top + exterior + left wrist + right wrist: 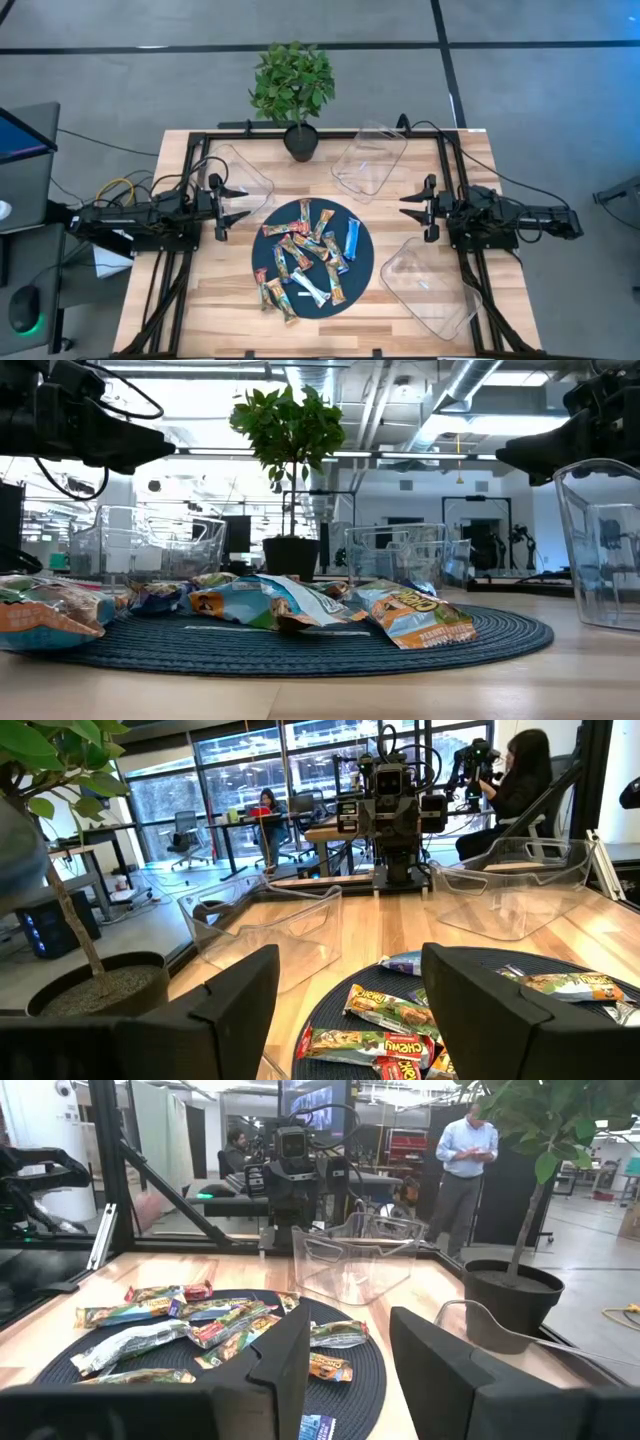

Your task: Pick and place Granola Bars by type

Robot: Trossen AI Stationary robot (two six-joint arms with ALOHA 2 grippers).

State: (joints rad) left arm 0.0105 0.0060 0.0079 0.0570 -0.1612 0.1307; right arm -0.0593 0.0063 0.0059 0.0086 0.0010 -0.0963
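With both the left end effector (243, 203) and right end effector (402, 207) apart and empty beside the round mat (362, 262), I'd reach for an outlying bar from the Granola Bars (305, 255) heaped on it, such as the blue bar (351, 236).

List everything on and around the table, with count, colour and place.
Granola Bars: about fifteen, blue, orange-red and gold-green, piled on the mat.
Mat: one, dark, round, table centre.
Clear trays: three, at the far left, far middle and near right of the table.
Potted plant: one, green, black pot, far edge.
Table: one, light wood.
Left gripper: jaws open, left of the mat.
Right gripper: jaws open, right of the mat.
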